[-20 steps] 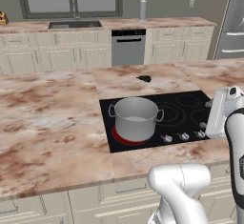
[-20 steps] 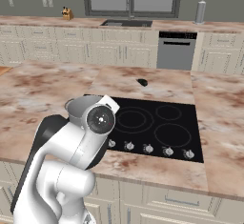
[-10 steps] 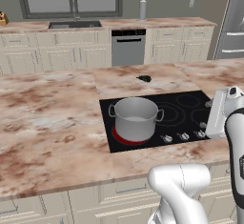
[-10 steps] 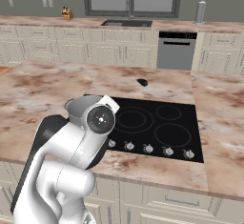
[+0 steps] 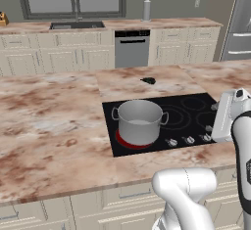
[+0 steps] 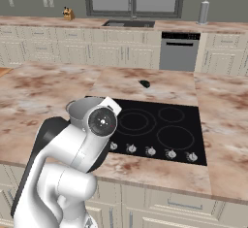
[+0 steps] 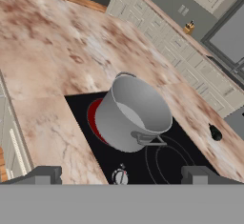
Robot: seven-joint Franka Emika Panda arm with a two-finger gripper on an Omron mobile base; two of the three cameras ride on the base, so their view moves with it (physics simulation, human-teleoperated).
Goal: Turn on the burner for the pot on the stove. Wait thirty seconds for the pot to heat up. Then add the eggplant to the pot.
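standing upright on the glowing burner, the pot.

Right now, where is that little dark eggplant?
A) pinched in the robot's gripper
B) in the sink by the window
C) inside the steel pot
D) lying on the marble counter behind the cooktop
D: the eggplant lies on the counter just beyond the stove, apart from the pot, which sits on the red-glowing burner.
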